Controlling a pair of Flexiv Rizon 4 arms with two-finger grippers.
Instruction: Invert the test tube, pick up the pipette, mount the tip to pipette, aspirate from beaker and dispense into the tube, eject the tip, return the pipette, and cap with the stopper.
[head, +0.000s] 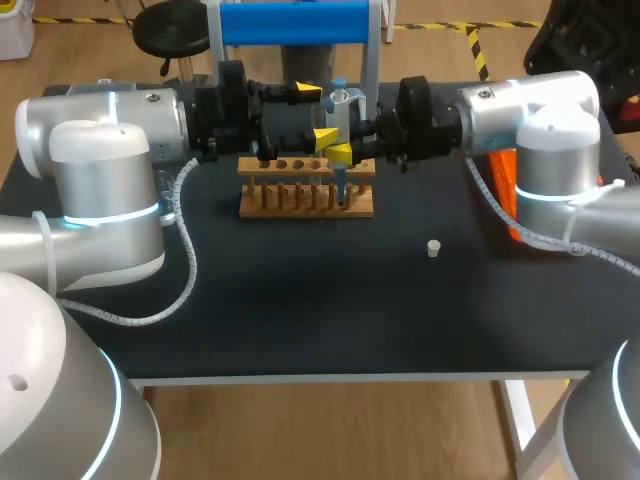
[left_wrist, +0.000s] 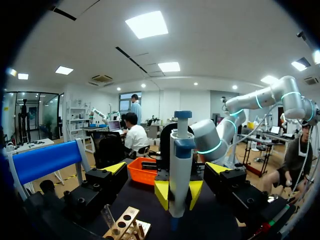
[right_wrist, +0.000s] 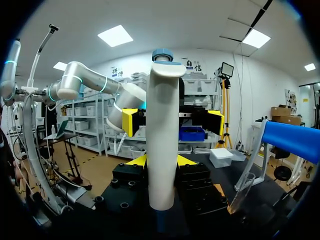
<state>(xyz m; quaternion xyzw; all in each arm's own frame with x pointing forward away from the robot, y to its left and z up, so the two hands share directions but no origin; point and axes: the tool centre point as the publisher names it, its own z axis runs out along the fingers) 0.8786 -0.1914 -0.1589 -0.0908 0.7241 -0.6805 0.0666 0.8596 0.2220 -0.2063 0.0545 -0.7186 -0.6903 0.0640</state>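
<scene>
Upright over the right end of the wooden rack (head: 300, 208): the pipette (head: 342, 100).
Pinches the barrel between the yellow tips of the right gripper (right_wrist: 160, 161), with the blue tip (head: 340, 186) pointing down at the rack. Holds the left gripper (left_wrist: 166, 167) spread wide, a finger on either side of the pipette, neither touching it. Has the white stopper (head: 433, 248) lying alone on the black table (head: 300, 300), well apart from the rack.
</scene>
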